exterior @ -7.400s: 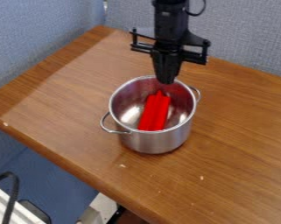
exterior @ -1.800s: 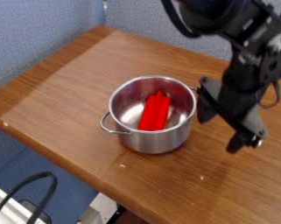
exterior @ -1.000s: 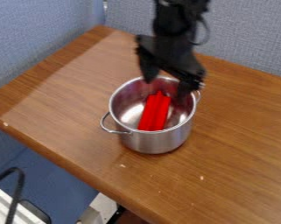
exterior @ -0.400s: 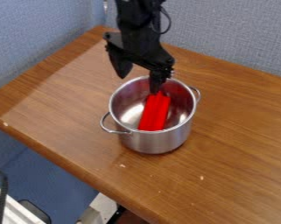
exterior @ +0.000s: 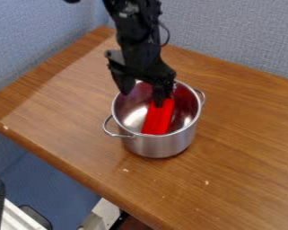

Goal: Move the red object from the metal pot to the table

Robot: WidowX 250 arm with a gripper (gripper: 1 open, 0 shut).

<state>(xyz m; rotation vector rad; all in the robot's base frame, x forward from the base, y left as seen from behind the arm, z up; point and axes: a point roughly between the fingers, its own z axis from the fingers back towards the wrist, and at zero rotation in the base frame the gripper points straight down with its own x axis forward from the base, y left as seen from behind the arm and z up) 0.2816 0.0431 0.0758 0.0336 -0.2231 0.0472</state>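
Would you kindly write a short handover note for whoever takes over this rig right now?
Gripper: open, empty, pointing down at the pot's mouth, fingers about at the far rim.
Red block: in the pot, leaning against the inner wall, not gripped.
Pot: upright on the table, near the middle.
Done: gripper brought over the pot.
Left: lower onto the block, close, lift it out, set it on bare table beside the pot, release.
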